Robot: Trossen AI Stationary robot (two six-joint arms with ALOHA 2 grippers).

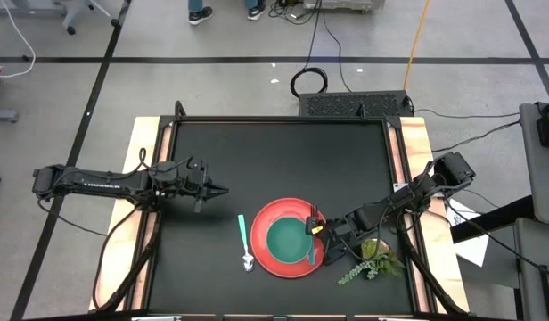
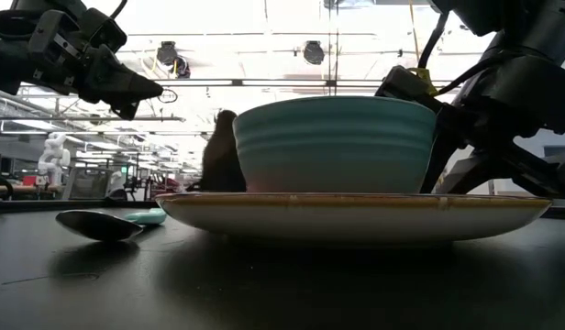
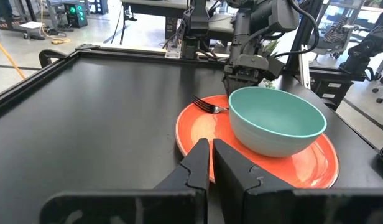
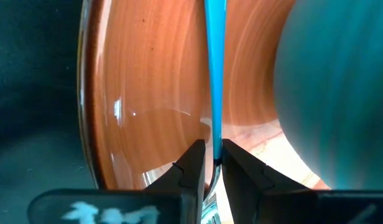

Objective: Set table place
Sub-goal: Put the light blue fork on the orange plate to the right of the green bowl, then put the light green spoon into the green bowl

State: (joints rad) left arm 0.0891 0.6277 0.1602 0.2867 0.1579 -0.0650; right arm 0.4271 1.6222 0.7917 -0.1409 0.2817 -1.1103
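The red plate point(image 1: 273, 259) lies on the black table point(image 1: 257, 152) near its front edge, right of the middle. A green bowl point(image 1: 288, 239) stands on it. A blue-handled fork point(image 1: 312, 251) lies on the plate on the bowl's right side. My right gripper point(image 1: 314, 226) is shut on it. A teal-handled spoon point(image 1: 245, 242) lies on the table just left of the plate. My left gripper point(image 1: 219, 189) is shut and empty, above the table left of the plate. My right gripper pinches the fork between its two fingers where the blue handle point(image 4: 215, 140) meets the metal neck. The fingers slant down from the table's right side. The handle runs on from the fingers over the plate beside the bowl. The tines point(image 3: 203, 104) lie on the plate.
A small green plant point(image 1: 372, 263) stands at the table's right edge, close to my right arm. The table's far half is bare black surface point(image 1: 274, 152). Light wood strips point(image 1: 143, 178) run along the left and right sides. A black box point(image 1: 355, 104) and cables lie beyond the far edge.
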